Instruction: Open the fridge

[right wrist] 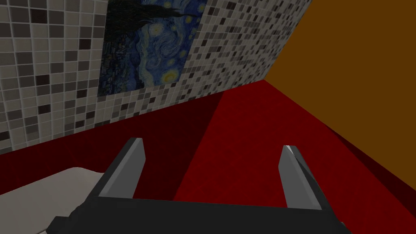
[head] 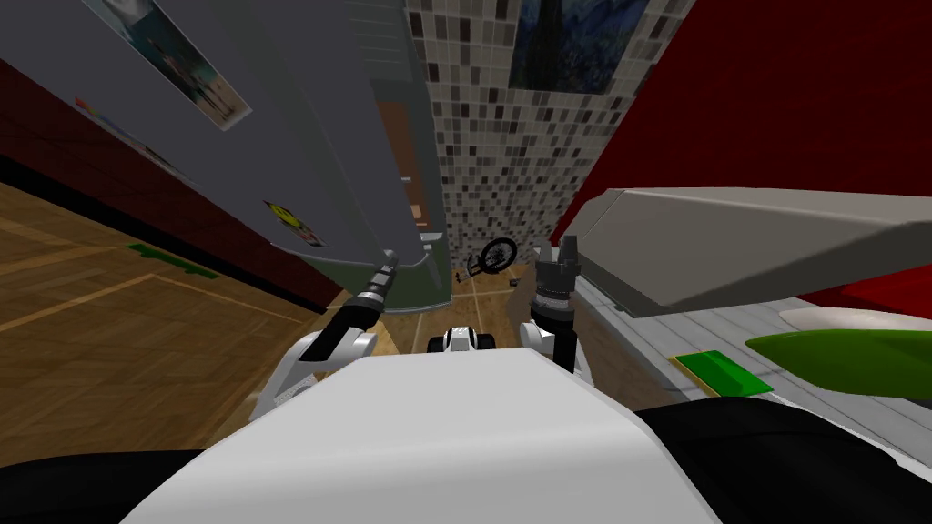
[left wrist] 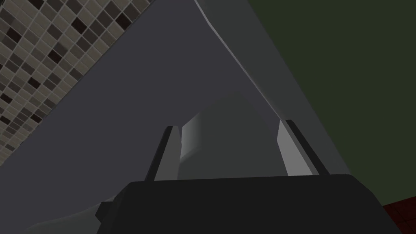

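Note:
The fridge (head: 273, 136) stands to my left, a tall grey slab of a door with photos and stickers on it. Beside the door's free edge shows a strip of the inside (head: 405, 155) with brownish shelves, so the door is ajar. My left gripper (head: 390, 262) is at the lower end of that edge. In the left wrist view a grey ridge of the door (left wrist: 227, 138) fills the gap between the fingers (left wrist: 170, 152), which press its two sides. My right gripper (head: 557, 250) points up in front of me, open and holding nothing (right wrist: 209, 174).
A grey counter (head: 655, 337) runs along my right under a slanted grey overhang (head: 728, 246), with a green board (head: 722, 373) and a green rounded thing (head: 837, 355) on it. A small black bicycle (head: 491, 256) lies by the tiled wall ahead. Wooden floor (head: 109, 318) spreads left.

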